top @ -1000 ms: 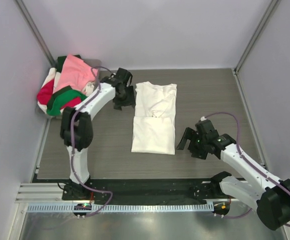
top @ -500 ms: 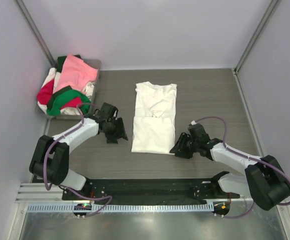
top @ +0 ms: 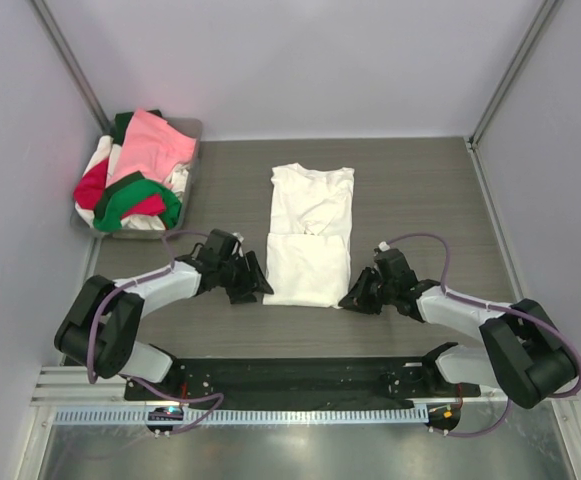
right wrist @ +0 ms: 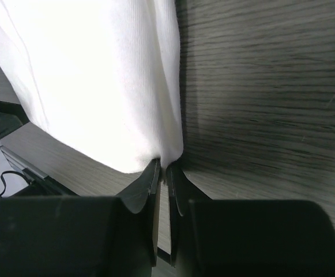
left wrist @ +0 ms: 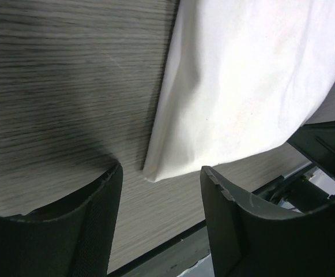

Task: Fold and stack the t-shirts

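Nipping the five-o'clock corner of the white t-shirt (right wrist: 98,75) at its very tips, the right hand (right wrist: 162,167) shows only a thin slit between its fingers, and the cloth seems caught there, though how deep the bite goes cannot be told. The left hand (left wrist: 160,176) stands wide, one finger on each side of the seven-o'clock corner, which lies flat on the tabletop (top: 420,190) and is not gripped. Seen from above, the shirt lies in the middle of the tabletop, its neck end toward twelve o'clock and its near half doubled over. The other t-shirts (top: 135,180), pink, red, green and white, are heaped in the grey tray (top: 194,130) well apart at ten o'clock. The likely next step is to raise both near corners together for another fold, and the risks gather there. A bite this shallow could slip free as soon as the cloth takes weight. Either hand could catch only the upper layer, and the doubled part would peel open. If the right side lifts before the left takes hold, the shirt will drag askew and the fold line will skew. The left fingers, closing low, may also shove the corner into a wrinkle.
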Action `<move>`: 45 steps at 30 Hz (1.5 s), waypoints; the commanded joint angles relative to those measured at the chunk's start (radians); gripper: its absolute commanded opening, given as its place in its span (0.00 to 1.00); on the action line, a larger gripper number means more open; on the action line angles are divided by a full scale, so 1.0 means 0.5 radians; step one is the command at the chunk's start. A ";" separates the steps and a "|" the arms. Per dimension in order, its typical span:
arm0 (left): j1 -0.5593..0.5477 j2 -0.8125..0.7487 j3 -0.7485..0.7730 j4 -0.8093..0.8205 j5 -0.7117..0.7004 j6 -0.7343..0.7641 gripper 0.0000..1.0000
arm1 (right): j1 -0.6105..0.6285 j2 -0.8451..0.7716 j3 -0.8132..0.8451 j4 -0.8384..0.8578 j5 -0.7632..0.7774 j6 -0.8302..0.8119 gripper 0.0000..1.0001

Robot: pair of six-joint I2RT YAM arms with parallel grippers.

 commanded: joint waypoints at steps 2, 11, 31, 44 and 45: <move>-0.039 -0.006 -0.087 0.190 0.006 -0.059 0.56 | 0.010 0.079 -0.083 -0.038 0.101 -0.046 0.12; -0.085 0.058 -0.210 0.291 -0.013 -0.081 0.41 | 0.013 0.057 -0.111 -0.038 0.098 -0.052 0.09; -0.290 -0.370 -0.308 0.052 -0.148 -0.200 0.00 | 0.062 -0.396 -0.053 -0.436 0.006 -0.028 0.01; -0.481 -1.396 0.075 -1.064 -0.605 -0.228 0.00 | 0.372 -1.170 0.475 -1.550 0.407 0.242 0.01; -0.481 -1.380 0.112 -1.083 -0.635 -0.213 0.00 | 0.369 -1.155 0.594 -1.587 0.475 0.227 0.01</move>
